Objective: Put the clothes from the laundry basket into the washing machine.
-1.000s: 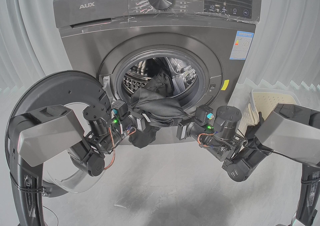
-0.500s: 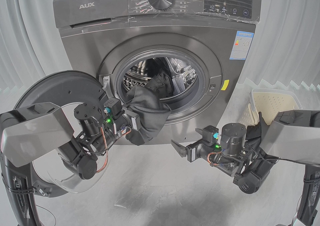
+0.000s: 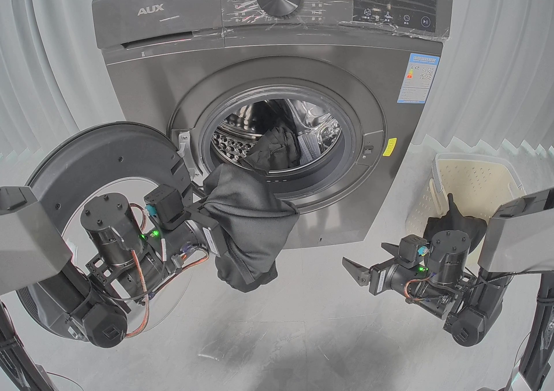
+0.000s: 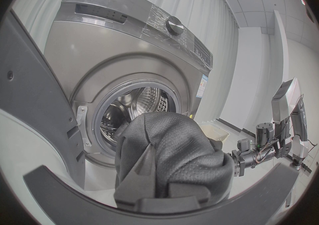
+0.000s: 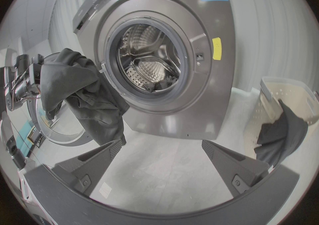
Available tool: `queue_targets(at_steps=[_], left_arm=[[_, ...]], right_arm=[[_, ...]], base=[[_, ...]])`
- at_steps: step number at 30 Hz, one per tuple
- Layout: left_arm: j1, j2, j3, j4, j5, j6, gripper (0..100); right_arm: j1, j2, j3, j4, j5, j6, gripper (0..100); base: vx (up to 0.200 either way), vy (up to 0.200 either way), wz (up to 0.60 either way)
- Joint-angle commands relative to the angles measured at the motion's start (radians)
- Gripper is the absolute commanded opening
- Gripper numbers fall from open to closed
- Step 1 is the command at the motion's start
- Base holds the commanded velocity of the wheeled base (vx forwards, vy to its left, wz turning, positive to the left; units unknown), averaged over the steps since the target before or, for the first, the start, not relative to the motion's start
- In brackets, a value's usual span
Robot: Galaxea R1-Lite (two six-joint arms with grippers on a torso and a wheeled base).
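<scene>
The washing machine stands with its round door swung open to the left. A dark grey garment hangs in front of the lower-left rim of the drum opening down toward the floor. My left gripper is shut on it and the cloth drapes over the fingers. Another dark piece lies inside the drum. My right gripper is open with nothing in it, low in front of the machine's right side. The laundry basket stands at the right with a dark cloth over its front rim.
The open door and its glass bowl sit close beside my left arm. Grey floor stretches in front of the machine. White curtains hang behind it. The basket stands beside the machine's right corner.
My right gripper let go of the garment, opened and drew back down and right. My left gripper pulled back up and left, dragging the garment further out of the drum.
</scene>
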Motion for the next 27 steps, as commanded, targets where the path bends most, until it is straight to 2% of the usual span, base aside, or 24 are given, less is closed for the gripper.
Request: queue_targets(at_steps=[1, 3, 5, 10, 12, 17, 23, 27], left_arm=[[-0.032, -0.014, 0.052, -0.001, 0.025, 0.009, 0], [-0.035, 0.003, 0.051, -0.003, 0.077, 0.032, 0], [-0.041, 0.018, 0.054, -0.003, 0.126, 0.041, 0], [-0.049, 0.082, 0.06, -0.003, 0.183, 0.052, 0], [-0.071, 0.093, 0.066, -0.003, 0.19, 0.056, 0], [-0.075, 0.093, 0.06, -0.003, 0.19, 0.044, 0], [-0.072, 0.095, 0.057, -0.003, 0.192, 0.052, 0], [-0.078, 0.092, 0.055, -0.004, 0.192, 0.055, 0]], right_arm=[[-0.005, 0.012, 0.054, 0.0, -0.008, 0.038, 100], [-0.002, 0.012, 0.048, 0.001, -0.009, 0.039, 100], [-0.001, 0.015, 0.05, 0.001, -0.009, 0.041, 100], [-0.038, 0.031, 0.05, 0.0, -0.008, 0.061, 100], [-0.05, 0.025, 0.05, 0.0, -0.006, 0.062, 100], [-0.042, 0.0, 0.051, 0.0, -0.006, 0.062, 100], [-0.03, -0.003, 0.06, 0.0, -0.006, 0.061, 100], [-0.027, -0.001, 0.065, 0.0, -0.006, 0.062, 100]], base=[[0.0, 0.0, 0.0], [0.0, 0.0, 0.0], [0.0, 0.0, 0.0], [0.0, 0.0, 0.0], [0.0, 0.0, 0.0], [0.0, 0.0, 0.0], [0.2, 0.0, 0.0], [0.0, 0.0, 0.0]])
